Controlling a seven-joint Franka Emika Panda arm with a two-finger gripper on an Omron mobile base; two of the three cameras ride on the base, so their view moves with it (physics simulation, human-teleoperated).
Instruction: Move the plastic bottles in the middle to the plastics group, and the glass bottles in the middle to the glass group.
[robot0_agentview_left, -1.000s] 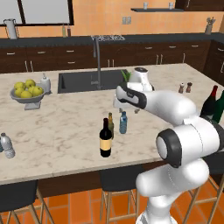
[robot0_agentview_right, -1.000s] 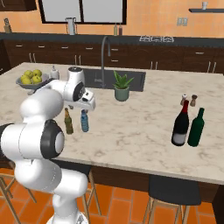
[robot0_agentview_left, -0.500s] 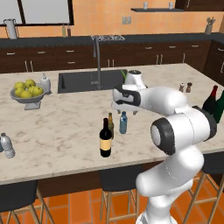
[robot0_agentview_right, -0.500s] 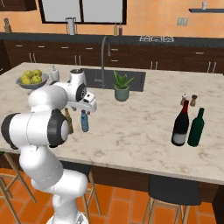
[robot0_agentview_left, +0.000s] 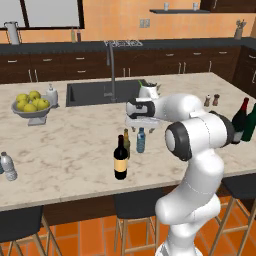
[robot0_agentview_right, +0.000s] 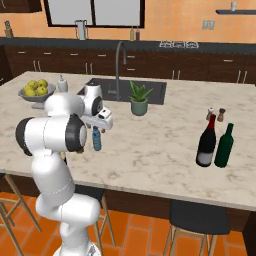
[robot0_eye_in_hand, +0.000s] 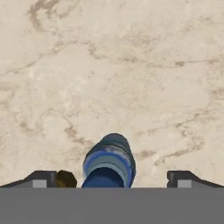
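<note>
The hand (robot0_eye_in_hand: 112, 177) has swung in over the blue bottle (robot0_agentview_left: 141, 140), its 2 fingers spread wide either side; next comes lowering and pinching.

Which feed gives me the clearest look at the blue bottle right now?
The left base view: the blue bottle stands in full side profile beneath the open gripper. The right base view shows its lower body; the hand view looks down on its cap.

Below my wide-open claw (robot0_eye_in_hand: 111, 177) stands the small translucent blue plastic bottle (robot0_agentview_left: 141, 140); the short olive-brown glass bottle (robot0_agentview_left: 126, 142) crowds it just to one side, the tall black tan-labelled wine bottle (robot0_agentview_left: 120, 159) nearby. Bare marble counter (robot0_eye_in_hand: 131, 65) lies open beyond.
</note>
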